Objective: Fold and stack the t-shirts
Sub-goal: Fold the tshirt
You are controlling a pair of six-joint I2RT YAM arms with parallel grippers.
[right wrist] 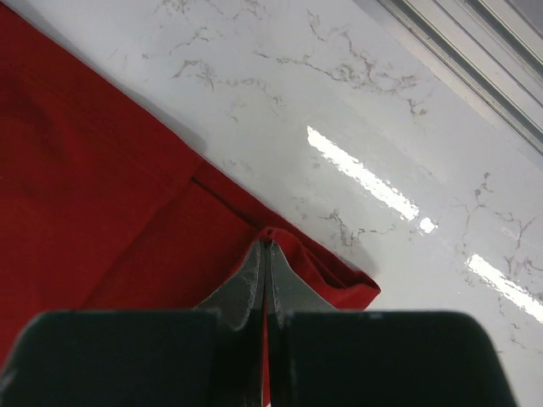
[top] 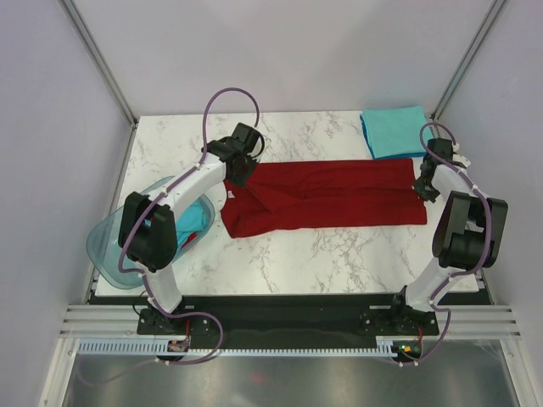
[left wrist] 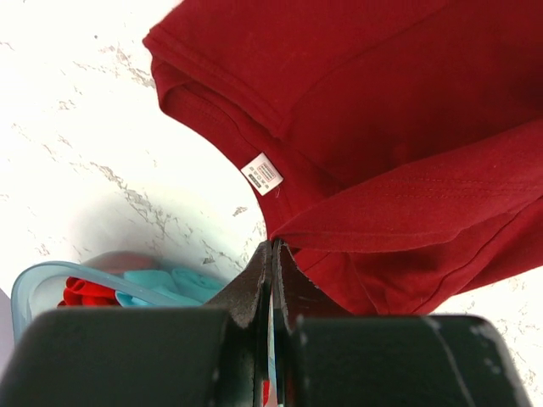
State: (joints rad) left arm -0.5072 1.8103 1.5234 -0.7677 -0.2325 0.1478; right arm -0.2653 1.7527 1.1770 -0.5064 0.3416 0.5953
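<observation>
A dark red t-shirt [top: 331, 199] lies folded lengthwise in a long band across the middle of the table. My left gripper [top: 239, 176] is at its left end, shut on a fold of red cloth just below the collar. The white neck label [left wrist: 263, 173] shows a little beyond the left gripper [left wrist: 276, 243]. At the shirt's right end my right gripper [top: 422, 183] is shut on a pinch of the red hem [right wrist: 322, 263], which humps up over the right gripper [right wrist: 266, 242]. A folded teal t-shirt [top: 393, 131] lies at the back right.
A translucent blue-green basin [top: 109, 250] sits at the table's left edge under my left arm, holding teal cloth [top: 193, 219] and red cloth [left wrist: 85, 292]. The marble table [top: 322, 254] ends at a metal rail [right wrist: 475, 51] on the right.
</observation>
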